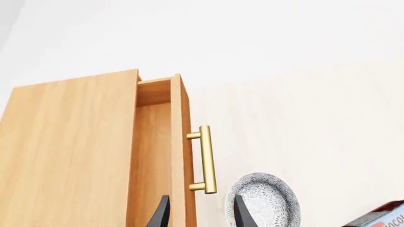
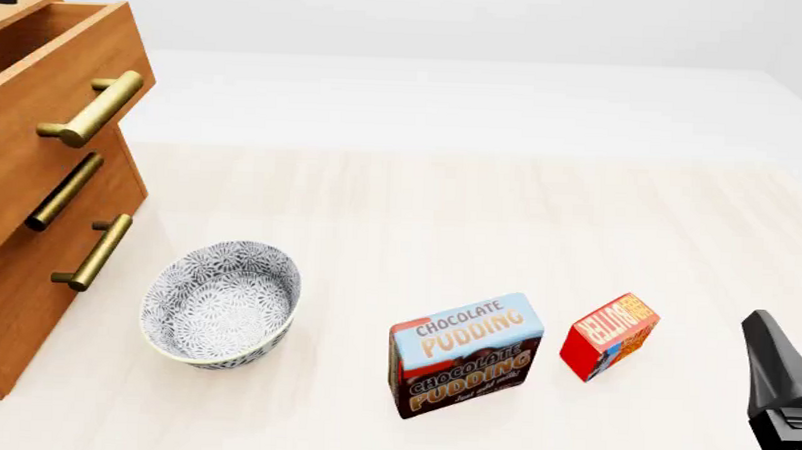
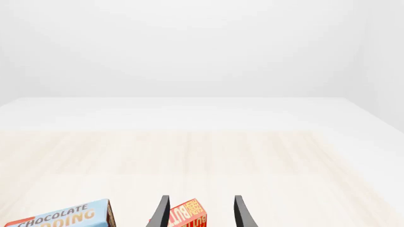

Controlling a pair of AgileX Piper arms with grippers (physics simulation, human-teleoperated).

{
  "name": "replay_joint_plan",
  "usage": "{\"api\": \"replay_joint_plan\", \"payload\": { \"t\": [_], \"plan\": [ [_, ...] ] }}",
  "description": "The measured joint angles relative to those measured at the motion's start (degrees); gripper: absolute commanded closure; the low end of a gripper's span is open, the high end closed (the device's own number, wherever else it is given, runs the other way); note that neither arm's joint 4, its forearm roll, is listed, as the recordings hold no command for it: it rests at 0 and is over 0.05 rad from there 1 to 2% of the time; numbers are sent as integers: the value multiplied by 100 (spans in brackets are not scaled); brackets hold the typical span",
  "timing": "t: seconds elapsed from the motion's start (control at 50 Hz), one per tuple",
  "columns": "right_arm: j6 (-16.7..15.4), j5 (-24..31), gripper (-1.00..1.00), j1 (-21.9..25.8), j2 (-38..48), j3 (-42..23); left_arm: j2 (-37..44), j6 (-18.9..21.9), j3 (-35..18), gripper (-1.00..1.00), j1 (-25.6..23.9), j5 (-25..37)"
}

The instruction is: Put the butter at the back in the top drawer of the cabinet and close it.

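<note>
With both sets of jaws spread wide and empty, the butter at lower right could be toppled by an off-centre grasp.

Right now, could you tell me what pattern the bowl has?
The bowl has a blue-grey floral print on white, clearest in the front view.

Top drawer interior hidden (cabinet edge-cropped).

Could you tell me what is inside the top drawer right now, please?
The top drawer stands open; only bare wooden inner walls show. Its floor is hidden in every view. The butter is on the table.
</note>
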Motion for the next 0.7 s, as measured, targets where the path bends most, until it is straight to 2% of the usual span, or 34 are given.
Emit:
{"api": "replay_joint_plan", "payload": {
  "t": [0.7],
  "plan": [
    [0, 0, -100, 0, 0, 0, 184, -146, 220, -100, 152, -234]
  ]
}}
